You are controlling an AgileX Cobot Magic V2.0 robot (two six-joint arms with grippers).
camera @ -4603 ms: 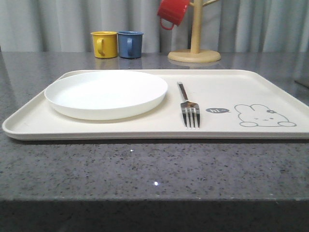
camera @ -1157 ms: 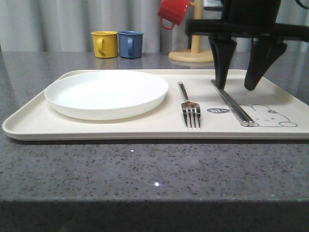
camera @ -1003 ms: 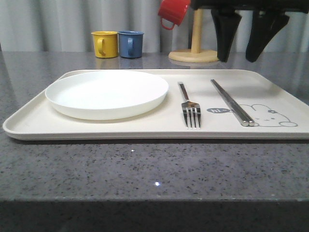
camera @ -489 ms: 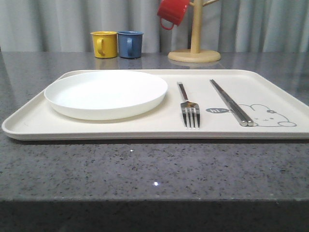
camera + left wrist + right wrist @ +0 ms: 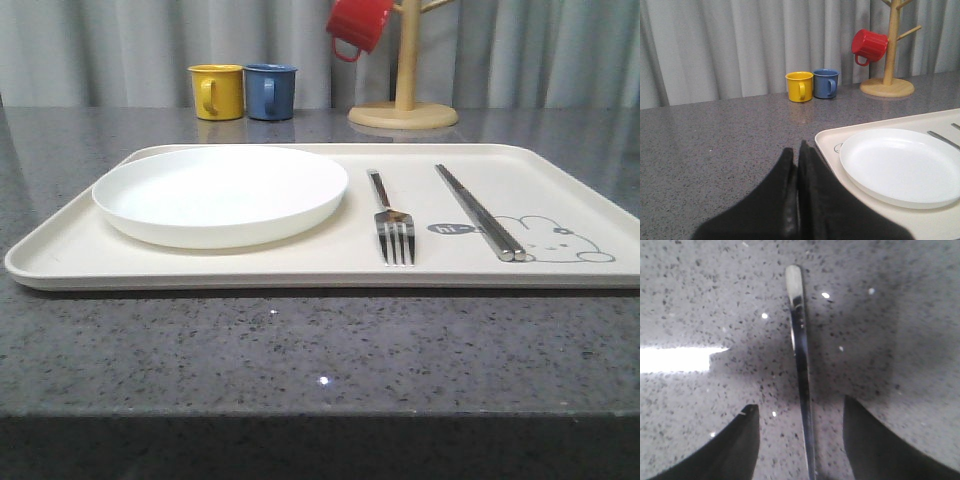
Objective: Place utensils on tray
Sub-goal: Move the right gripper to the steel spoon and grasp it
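My right gripper (image 5: 801,440) is spread wide above the speckled grey counter (image 5: 880,315), a slim silver utensil handle (image 5: 800,360) lying between the fingers (image 5: 737,442), not touching either. Can't tell which utensil it is. My left gripper (image 5: 798,170) has fingers pressed together, empty, over the counter just beside the tray (image 5: 826,145). On the tray: white plate (image 5: 220,192) at left, fork (image 5: 392,222) just right of it, chopsticks (image 5: 480,212) further right by the rabbit drawing. Yellow mug (image 5: 216,91), blue mug (image 5: 269,91), red mug (image 5: 358,25) on wooden stand (image 5: 404,100) behind.

Speckled grey stone countertop (image 5: 300,350) — pale pleated curtains (image 5: 100,50) behind, seemingly daylit.
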